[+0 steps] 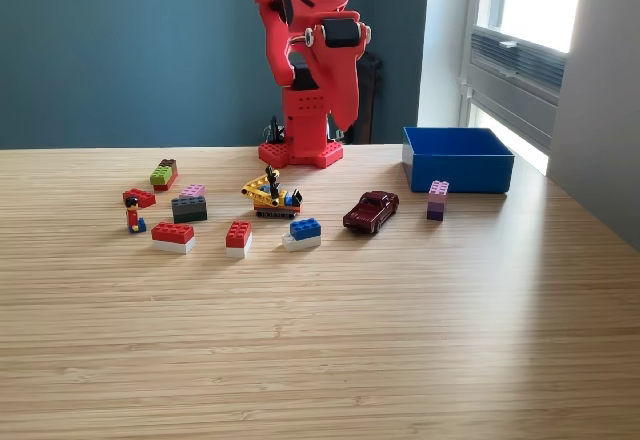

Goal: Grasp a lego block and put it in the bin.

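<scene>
bench (400,340): pale wood, fine straight grain, smooth with a soft satin sheen. bin (458,171): blue plastic, smooth, slightly glossy walls. my arm (310,60): red plastic shell, matt, with black parts set in. toy car (371,211): dark red, glossy, catches light. blue-and-white block (303,232) and red-and-white block (238,238): hard moulded plastic, smooth, low shine. purple block stack (437,200): same plastic, duller.

The low-walled blue bin (458,159) sits upright at the table's far right (exterior view), seemingly empty.
</scene>
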{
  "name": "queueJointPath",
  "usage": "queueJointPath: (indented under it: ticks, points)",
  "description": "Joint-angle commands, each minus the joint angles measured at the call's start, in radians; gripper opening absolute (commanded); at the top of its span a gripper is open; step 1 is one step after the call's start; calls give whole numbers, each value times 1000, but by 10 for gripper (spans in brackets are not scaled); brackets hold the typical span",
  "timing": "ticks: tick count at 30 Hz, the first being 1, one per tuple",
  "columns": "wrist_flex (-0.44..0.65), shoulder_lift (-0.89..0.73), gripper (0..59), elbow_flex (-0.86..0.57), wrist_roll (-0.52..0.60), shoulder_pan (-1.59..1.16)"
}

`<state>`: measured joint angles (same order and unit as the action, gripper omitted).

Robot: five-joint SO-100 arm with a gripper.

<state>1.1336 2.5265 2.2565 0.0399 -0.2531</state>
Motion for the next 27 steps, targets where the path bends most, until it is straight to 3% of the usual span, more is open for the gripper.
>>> queueJointPath:
  ticks: [1, 8, 27]
  points:
    - [35, -146, 252, -190, -80, -58]
    - [89, -350, 310, -351, -250, -179]
    - [94, -977, 337, -600, -318, -368]
